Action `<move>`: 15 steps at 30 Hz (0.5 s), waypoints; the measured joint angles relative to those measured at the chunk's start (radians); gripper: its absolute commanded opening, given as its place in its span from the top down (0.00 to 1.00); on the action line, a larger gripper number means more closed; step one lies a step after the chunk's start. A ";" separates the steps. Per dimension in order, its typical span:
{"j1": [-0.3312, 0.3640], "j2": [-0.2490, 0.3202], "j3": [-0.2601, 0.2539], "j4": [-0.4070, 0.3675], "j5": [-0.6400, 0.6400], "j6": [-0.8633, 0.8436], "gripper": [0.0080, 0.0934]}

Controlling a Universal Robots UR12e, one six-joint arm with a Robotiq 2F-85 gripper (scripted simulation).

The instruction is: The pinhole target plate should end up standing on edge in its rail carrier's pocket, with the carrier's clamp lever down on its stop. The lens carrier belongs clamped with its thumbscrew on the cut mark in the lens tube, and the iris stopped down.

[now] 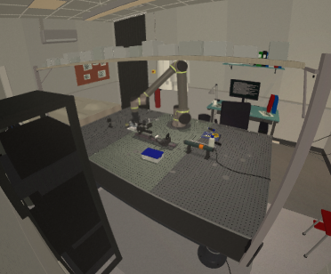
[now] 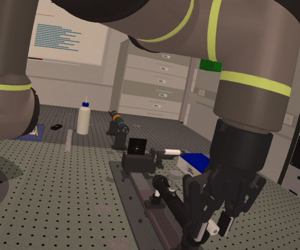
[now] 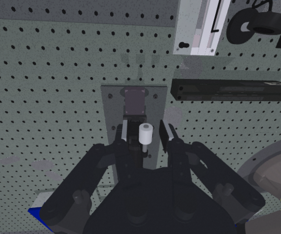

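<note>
The near end of the black lens tube point(image 2: 171, 200) is hidden behind my gripper point(image 2: 214, 227), and the iris there cannot be seen. A small white lever knob point(image 3: 145, 133) stands between my fingers; the gripper point(image 3: 145, 134) is open and holds nothing. The lens carrier's grey thumbscrew point(image 2: 175, 177) stands upright on the tube. Farther along the rail, the black pinhole target plate point(image 2: 137, 146) stands on edge in its carrier point(image 2: 138, 162). The carrier's white-handled clamp lever point(image 2: 172, 152) lies roughly level, pointing right.
The grey base plate and rail point(image 2: 145, 204) run under my gripper. A blue and white box point(image 2: 194, 162) lies to the right of the rail. A laser on a post point(image 2: 119, 123) and a white bottle point(image 2: 83, 118) stand beyond. A long black bar point(image 3: 232, 90) lies nearby.
</note>
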 measured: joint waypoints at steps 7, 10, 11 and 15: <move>0.000 0.000 0.000 0.000 0.000 0.000 0.57; 0.000 0.000 0.000 0.000 0.000 0.000 0.64; 0.000 0.000 0.000 0.000 0.000 0.000 0.67; 0.000 0.000 0.000 0.000 0.000 0.000 0.76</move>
